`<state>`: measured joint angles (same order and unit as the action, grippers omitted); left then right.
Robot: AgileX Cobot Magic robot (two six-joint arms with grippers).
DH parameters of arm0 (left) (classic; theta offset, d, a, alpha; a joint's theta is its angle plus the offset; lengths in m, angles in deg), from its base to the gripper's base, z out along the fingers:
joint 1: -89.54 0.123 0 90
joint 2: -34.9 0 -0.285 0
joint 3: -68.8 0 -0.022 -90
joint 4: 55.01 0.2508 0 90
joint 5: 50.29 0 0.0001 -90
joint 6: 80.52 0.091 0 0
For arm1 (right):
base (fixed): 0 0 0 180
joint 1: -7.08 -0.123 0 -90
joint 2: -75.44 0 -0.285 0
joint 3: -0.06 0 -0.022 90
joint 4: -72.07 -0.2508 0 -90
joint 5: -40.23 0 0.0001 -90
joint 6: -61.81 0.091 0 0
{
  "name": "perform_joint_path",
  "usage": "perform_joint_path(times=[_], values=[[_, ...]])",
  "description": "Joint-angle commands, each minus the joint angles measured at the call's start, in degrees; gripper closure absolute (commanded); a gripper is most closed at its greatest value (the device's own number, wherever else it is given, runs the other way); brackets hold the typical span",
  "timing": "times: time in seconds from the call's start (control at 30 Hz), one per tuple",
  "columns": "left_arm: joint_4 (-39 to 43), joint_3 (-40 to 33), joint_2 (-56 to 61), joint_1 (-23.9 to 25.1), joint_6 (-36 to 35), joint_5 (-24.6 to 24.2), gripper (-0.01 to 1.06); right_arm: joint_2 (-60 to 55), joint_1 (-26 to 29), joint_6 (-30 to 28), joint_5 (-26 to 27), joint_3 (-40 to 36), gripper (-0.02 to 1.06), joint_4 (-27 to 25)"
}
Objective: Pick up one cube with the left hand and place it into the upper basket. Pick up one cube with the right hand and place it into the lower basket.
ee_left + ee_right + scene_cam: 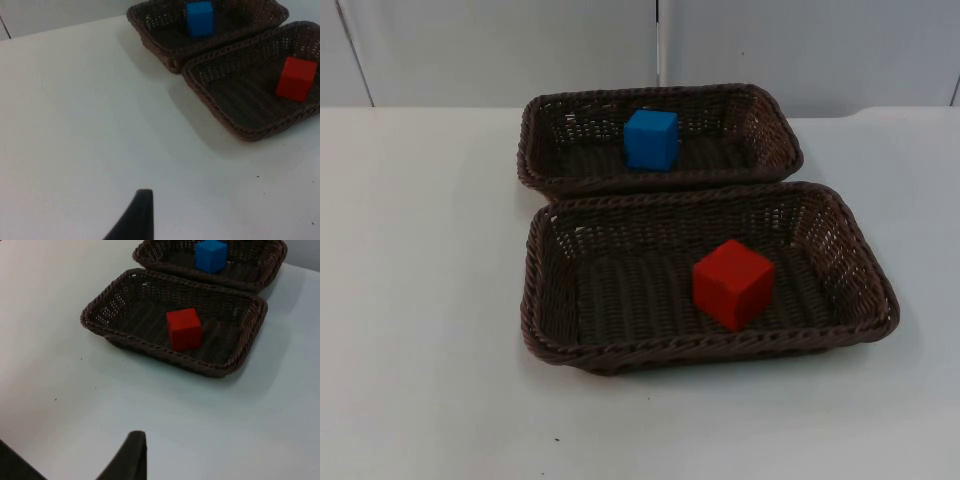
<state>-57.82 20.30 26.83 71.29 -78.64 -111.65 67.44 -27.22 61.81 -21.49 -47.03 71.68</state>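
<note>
A blue cube [651, 139] lies in the upper brown wicker basket [775, 130], close to its middle. A red cube [732, 283] lies in the lower, larger wicker basket [560, 300], right of its middle. The two baskets touch along their long sides. My left gripper [137, 220] hangs over bare table well away from both baskets, with the blue cube [200, 18] and red cube [296, 78] far ahead of it. My right gripper [131, 456] is likewise over bare table, a good way short of the lower basket [100, 322] and the red cube [184, 329]. Both arms wait.
White table top [420, 300] spreads to the left, right and front of the baskets. The grey partition wall [500, 50] stands just behind the upper basket. A few small dark specks [81, 359] dot the table.
</note>
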Motion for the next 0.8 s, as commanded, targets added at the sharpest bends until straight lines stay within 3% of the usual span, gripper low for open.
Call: perform_joint_path(times=[0.0, 0.4, 0.57, 0.77], values=[[0.3, -0.3, 0.3, 1.4, -0.2, -0.2, 0.00, 0.2, -0.1, 0.0, 0.0, -0.5, -0.01, 0.1], [0.3, -0.3, 0.3, 16.2, -0.2, -0.2, 0.00, 0.2, -0.1, 0.0, 0.0, -0.5, -0.01, 0.1], [0.3, -0.3, 0.3, 19.4, -0.2, -0.2, 0.00, 0.2, -0.1, 0.5, 0.0, -0.5, -0.01, 0.1], [0.3, -0.3, 0.3, 19.7, -0.2, -0.2, 0.00, 0.2, -0.1, 0.5, 0.0, -0.5, -0.01, 0.1]])
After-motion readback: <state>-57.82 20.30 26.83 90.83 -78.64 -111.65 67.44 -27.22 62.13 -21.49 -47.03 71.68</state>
